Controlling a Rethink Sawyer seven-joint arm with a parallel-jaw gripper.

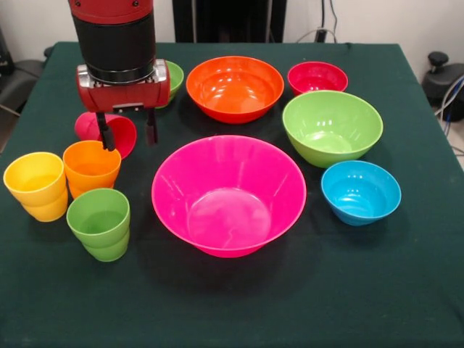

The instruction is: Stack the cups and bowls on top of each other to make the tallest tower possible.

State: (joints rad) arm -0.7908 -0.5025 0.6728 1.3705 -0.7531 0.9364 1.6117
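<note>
The jaws [129, 135] hang apart around the tipped red cup [106, 133] on the tabletop [232, 304], beside the orange cup [91, 167]; light, stiff, slippery plastic; best pinched across its thin rim.

looks like a robotics lab, green-cloth table [406, 290], red and black robot arm [116, 36], loose cables [453, 94] far right, dark equipment behind

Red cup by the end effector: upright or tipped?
Tipped. The red cup lies on its side, its open mouth facing the camera, while the orange cup beside it stands upright.
</note>
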